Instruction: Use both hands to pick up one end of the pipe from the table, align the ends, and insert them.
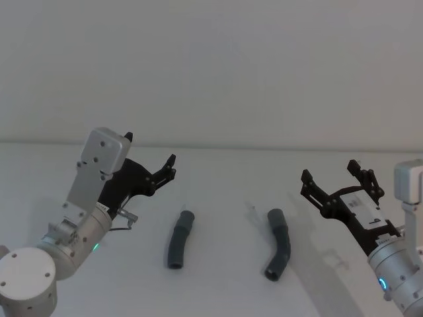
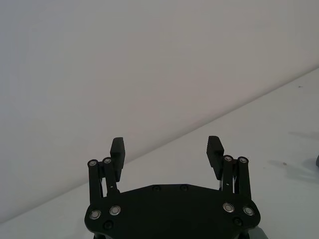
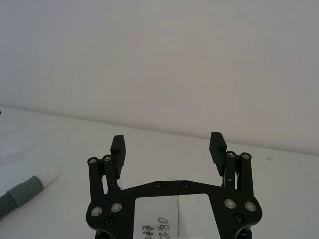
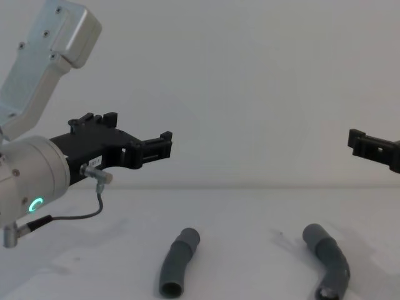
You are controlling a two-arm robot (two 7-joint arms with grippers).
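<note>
Two dark grey bent pipe pieces lie apart on the white table (image 1: pixel 218 290). The left piece (image 1: pixel 180 239) (image 4: pixel 178 262) has plain grey open ends. The right piece (image 1: pixel 279 252) (image 4: pixel 330 262) has a plain grey end (image 3: pixel 49 177) that points away from me; its ribbed body (image 3: pixel 20 195) shows in the right wrist view. My left gripper (image 1: pixel 150 149) (image 2: pixel 166 146) (image 4: pixel 140 134) hovers open above the table, back and left of the left piece. My right gripper (image 1: pixel 330 170) (image 3: pixel 167 143) (image 4: pixel 367 145) hovers open to the right of the right piece. Neither holds anything.
A plain white wall (image 1: pixel 218 66) rises behind the table's far edge. A thin cable (image 4: pixel 81 215) hangs under the left wrist.
</note>
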